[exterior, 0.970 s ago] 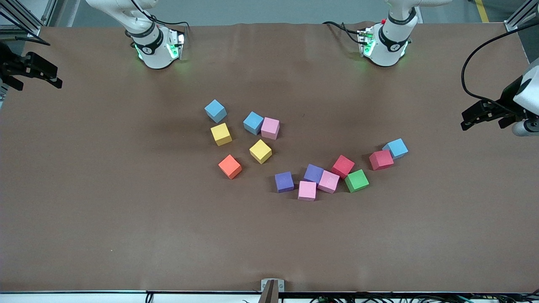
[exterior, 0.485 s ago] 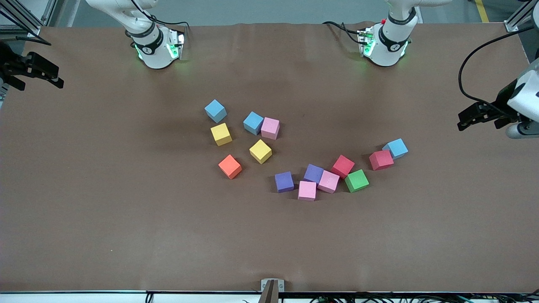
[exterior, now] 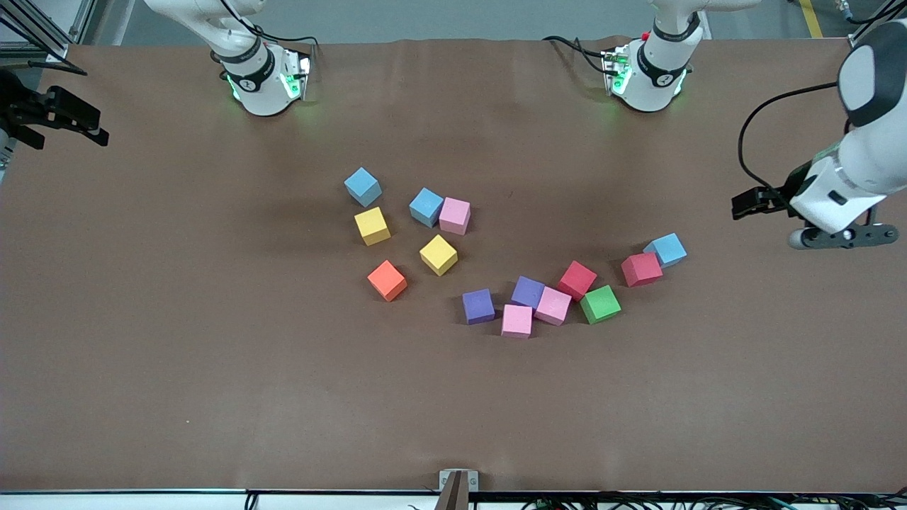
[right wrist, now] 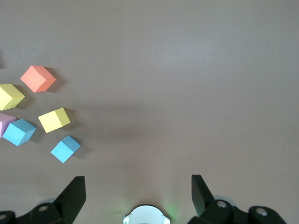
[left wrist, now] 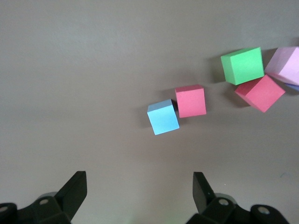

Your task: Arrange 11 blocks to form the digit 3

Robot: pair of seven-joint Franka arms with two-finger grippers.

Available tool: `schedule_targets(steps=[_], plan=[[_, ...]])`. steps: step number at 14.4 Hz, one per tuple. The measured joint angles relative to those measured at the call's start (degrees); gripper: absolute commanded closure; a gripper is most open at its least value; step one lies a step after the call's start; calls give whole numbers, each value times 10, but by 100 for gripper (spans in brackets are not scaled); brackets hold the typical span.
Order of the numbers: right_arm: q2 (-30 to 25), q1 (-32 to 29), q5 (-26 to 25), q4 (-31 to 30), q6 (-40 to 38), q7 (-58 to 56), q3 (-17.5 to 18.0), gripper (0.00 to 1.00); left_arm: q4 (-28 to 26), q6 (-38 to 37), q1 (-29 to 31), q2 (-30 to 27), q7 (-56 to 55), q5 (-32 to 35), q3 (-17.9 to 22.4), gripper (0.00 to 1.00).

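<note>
The left gripper (left wrist: 138, 191) has its jaws spread wide with nothing between them. It hangs over bare table (exterior: 708, 368) toward the left arm's end, and its wrist view looks down on an end light blue cube (left wrist: 163, 116) touching an end red cube (left wrist: 190, 101). The right gripper (right wrist: 138, 189) is likewise spread and empty, up over the table's edge at the right arm's end. The blocks lie loose in the middle of the table, and no digit 3 is formed. Read the front view as a dial with twelve toward the robots' bases and the middle yellow cube (exterior: 438, 254) at its centre. A pink cube (exterior: 454, 215) sits at about twelve, touching a light blue cube (exterior: 426, 206) at its ten. A second yellow cube (exterior: 372, 226) is at ten, with another light blue cube (exterior: 363, 186) at that one's twelve. The orange cube (exterior: 387, 280) is at eight and a lone purple cube (exterior: 478, 306) at five. At three of that one a second purple cube (exterior: 528, 292) touches a low pink cube (exterior: 516, 321) at its seven and a tilted pink cube (exterior: 553, 305) at its four. A red cube (exterior: 577, 280) stands at the tilted pink cube's two and the green cube (exterior: 600, 304) at its three. The end pair lies at the green cube's two.
</note>
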Motion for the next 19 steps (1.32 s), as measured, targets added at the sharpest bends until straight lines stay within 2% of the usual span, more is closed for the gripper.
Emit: schedule_targets(steps=[11, 15, 19], plan=[[0, 0, 15, 0, 18, 3, -3, 0, -223, 242, -3, 8, -123, 0, -56, 0], [0, 0, 15, 0, 22, 4, -3, 0, -258, 283, 1, 28, -135, 0, -56, 0], [0, 0, 7, 0, 22, 3, -2, 0, -282, 362, 3, 64, -168, 0, -55, 0]])
